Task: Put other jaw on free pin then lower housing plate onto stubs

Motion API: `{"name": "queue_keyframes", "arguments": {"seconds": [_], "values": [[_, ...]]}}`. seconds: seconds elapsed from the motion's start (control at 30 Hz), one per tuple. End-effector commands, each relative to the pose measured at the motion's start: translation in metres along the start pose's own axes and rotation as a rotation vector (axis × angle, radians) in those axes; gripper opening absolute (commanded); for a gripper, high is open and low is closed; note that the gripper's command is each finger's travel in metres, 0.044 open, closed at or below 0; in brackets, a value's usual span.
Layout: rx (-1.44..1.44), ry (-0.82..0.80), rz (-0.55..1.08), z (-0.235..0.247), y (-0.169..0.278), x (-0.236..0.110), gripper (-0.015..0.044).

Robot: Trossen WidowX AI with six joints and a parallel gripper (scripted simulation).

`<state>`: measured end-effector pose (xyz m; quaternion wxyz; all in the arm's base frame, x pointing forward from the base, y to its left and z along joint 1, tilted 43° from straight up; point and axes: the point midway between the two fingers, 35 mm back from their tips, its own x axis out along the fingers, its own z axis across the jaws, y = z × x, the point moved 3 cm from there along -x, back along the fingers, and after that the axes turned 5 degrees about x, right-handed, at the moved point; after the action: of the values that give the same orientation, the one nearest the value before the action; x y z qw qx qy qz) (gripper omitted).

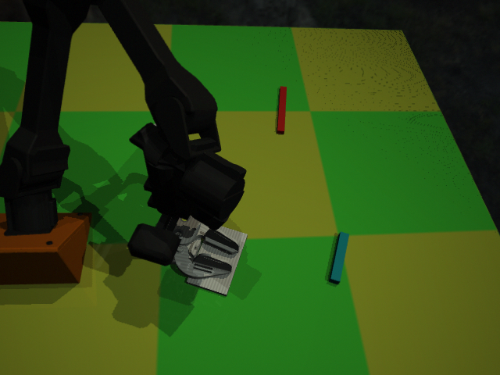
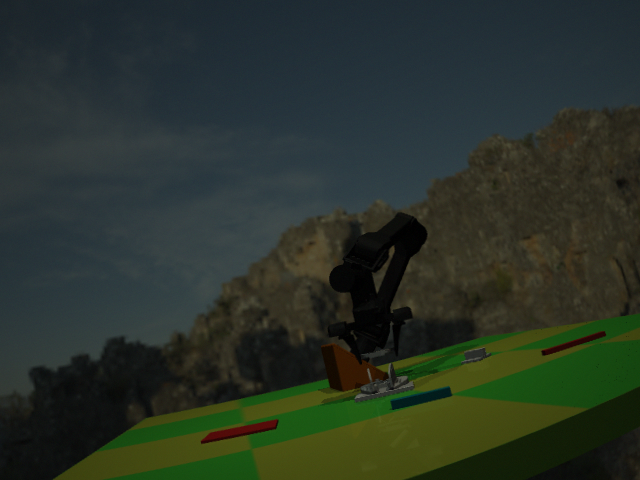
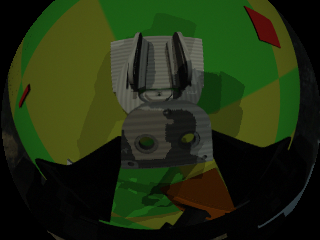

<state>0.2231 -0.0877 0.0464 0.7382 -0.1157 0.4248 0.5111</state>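
My gripper [image 2: 378,357] [image 3: 165,138] is shut on the grey housing plate [image 3: 145,117], one finger on each side. The plate has two round holes and hangs above the rear part of the grey base [image 1: 224,288] [image 2: 361,398] [image 3: 117,55]. Two jaws stand side by side on the base, one jaw [image 1: 221,241] [image 3: 137,60] and the other jaw [image 1: 213,264] [image 3: 181,60], roughly parallel with a gap between them. The exterior view shows a space between the fingertips and the base. The plate and arm hide the pins, the stubs and most of the gear teeth, so meshing cannot be told.
A teal bar [image 1: 339,258] [image 2: 421,397] lies beyond the base. One red bar [image 1: 281,109] [image 2: 573,343] lies farther off, another red bar [image 2: 240,431] on the opposite side. An orange wedge [image 1: 40,262] [image 2: 343,366] [image 3: 202,192] stands at the arm's foot. A small grey block [image 2: 475,355] sits apart.
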Motion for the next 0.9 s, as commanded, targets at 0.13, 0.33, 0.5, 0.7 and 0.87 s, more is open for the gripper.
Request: {"name": "queue_keyframes", "arguments": {"seconds": [0.13, 0.33, 0.5, 0.7, 0.87], "values": [[0.005, -0.004, -0.001, 0.0, 0.0, 0.014, 0.0351], [0.005, -0.005, -0.001, 0.001, 0.0, 0.024, 0.0351], [0.005, -0.006, 0.0, 0.001, 0.0, 0.032, 0.0351], [0.004, -0.007, 0.0, 0.001, 0.001, 0.042, 0.0351], [0.004, -0.007, 0.001, 0.001, 0.002, 0.044, 0.0351]]}}
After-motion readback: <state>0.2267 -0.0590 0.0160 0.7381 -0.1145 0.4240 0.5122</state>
